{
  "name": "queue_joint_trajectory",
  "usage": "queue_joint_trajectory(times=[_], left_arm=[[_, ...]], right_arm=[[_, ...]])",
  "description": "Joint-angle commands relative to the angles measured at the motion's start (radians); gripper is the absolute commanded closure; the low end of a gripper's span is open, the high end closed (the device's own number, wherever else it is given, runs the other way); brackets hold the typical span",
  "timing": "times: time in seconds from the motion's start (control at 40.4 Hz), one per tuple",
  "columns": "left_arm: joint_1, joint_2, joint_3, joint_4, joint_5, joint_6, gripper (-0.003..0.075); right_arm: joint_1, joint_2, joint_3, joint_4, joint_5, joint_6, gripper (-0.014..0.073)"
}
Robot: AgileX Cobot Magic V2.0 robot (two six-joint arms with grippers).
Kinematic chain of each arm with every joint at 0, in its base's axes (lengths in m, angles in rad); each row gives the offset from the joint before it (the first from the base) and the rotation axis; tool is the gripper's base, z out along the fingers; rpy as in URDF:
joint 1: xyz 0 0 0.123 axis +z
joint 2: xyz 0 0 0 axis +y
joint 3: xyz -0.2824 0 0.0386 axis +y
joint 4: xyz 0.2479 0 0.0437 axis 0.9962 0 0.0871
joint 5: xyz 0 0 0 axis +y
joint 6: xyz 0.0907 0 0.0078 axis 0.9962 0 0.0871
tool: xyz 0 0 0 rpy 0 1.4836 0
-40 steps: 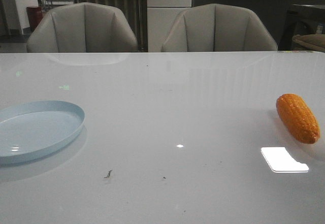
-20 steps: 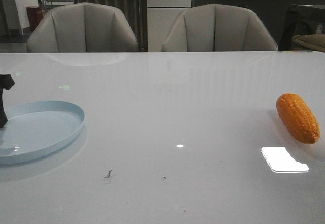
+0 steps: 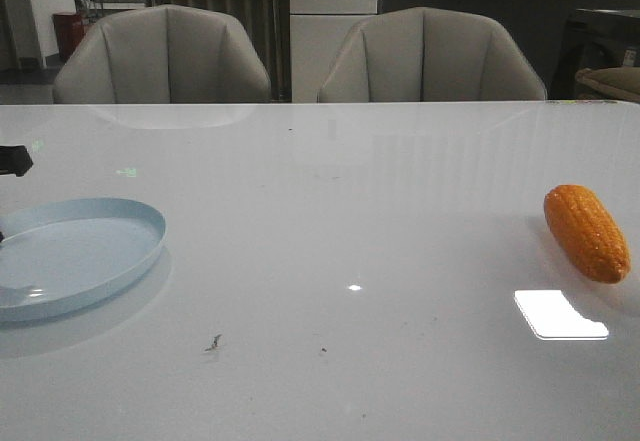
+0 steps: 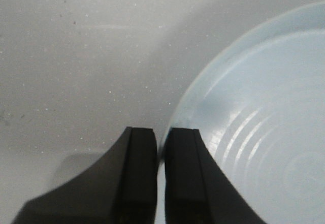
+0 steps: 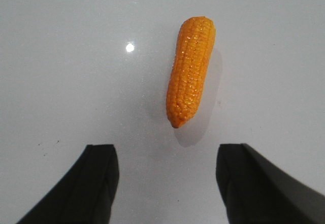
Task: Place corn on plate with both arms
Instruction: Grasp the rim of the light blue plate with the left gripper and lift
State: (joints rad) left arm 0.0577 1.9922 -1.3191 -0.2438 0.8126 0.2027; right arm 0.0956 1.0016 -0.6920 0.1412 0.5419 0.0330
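Note:
The orange corn (image 3: 587, 232) lies on the white table at the far right. In the right wrist view the corn (image 5: 190, 69) lies just beyond my right gripper (image 5: 167, 181), which is open and apart from it. The pale blue plate (image 3: 95, 223) sits at the left edge of the table. My left gripper (image 4: 161, 135) is closing on the plate's rim (image 4: 177, 109), one finger outside it and one inside. In the front view only a black piece of the left arm (image 3: 12, 160) shows at the frame's left edge. The right arm is out of the front view.
Two grey chairs (image 3: 165, 56) (image 3: 430, 56) stand behind the table's far edge. A bright window reflection (image 3: 558, 314) lies on the tabletop near the corn. Small dark specks (image 3: 213, 342) mark the table in front.
The left arm came in at the left edge over the plate and now shows less in the front view. The plate's rim has shifted slightly left. The corn has not moved.

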Motion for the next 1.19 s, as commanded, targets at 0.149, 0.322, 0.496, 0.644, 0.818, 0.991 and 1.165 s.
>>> queue_joint_trajectory(times=[0.149, 0.322, 0.496, 0.644, 0.818, 0.991, 1.165], left_arm=[[0.002, -0.025, -0.130, -0.036, 0.169, -0.009, 0.0631], [0.002, -0.025, -0.279, -0.087, 0.302, -0.009, 0.0631], [-0.015, -0.025, -0.421, -0.185, 0.375, -0.009, 0.0631], [-0.050, -0.025, -0.524, -0.288, 0.398, -0.009, 0.0631], [-0.116, -0.025, -0.600, -0.456, 0.394, -0.009, 0.0631], [-0.200, -0.025, -0.607, -0.663, 0.324, -0.009, 0.0631], [-0.286, -0.018, -0.607, -0.634, 0.211, -0.009, 0.0631]], right_arm=[[0.000, -0.009, -0.030, 0.003, -0.073, -0.003, 0.0067], [0.000, -0.009, -0.030, 0.003, -0.084, -0.003, 0.0067], [0.000, -0.009, -0.030, 0.003, -0.098, -0.003, 0.0067], [0.000, -0.009, -0.030, 0.003, -0.098, -0.003, 0.0067], [0.000, -0.009, -0.030, 0.003, -0.098, -0.003, 0.0067], [0.000, -0.009, -0.030, 0.003, -0.098, -0.003, 0.0067], [0.000, -0.009, -0.030, 0.003, -0.098, -0.003, 0.0067]])
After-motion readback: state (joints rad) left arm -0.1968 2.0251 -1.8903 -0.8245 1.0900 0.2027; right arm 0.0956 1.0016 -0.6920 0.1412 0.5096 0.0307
